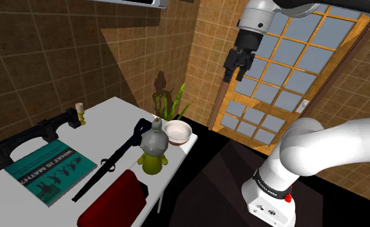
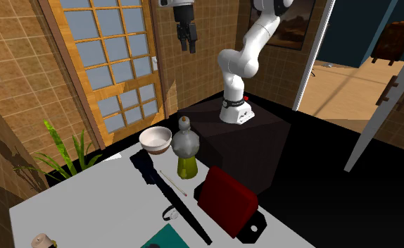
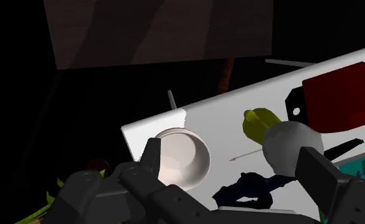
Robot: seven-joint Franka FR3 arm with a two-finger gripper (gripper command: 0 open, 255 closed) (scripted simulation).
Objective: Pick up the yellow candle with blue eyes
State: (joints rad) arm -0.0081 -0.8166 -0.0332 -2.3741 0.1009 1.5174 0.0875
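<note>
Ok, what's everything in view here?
table: one, white.
candle: one, yellow-green with grey-white top, upright beside the bowl.
bowl: one, white, table corner nearest the plant.
long tool: one, black, beside the candle.
book: one, teal, shoulder view's lower left.
black bracket: one, black, beside the book.
small figure: one, yellowish, by the bracket.
red object: one, red, table's edge.
plant: one, green, beside the table.
door: one, orange-framed, behind the arm.
arm: one, white.
gripper: one, black, open, high by the door.

We see our white arm (image 1: 332, 151) bent at the elbow and reaching high. Beneath its wrist (image 1: 258, 16) our black claw (image 1: 233, 76) hangs pointing down, fingers (image 3: 151, 156) spread apart, clasping nothing.
</note>
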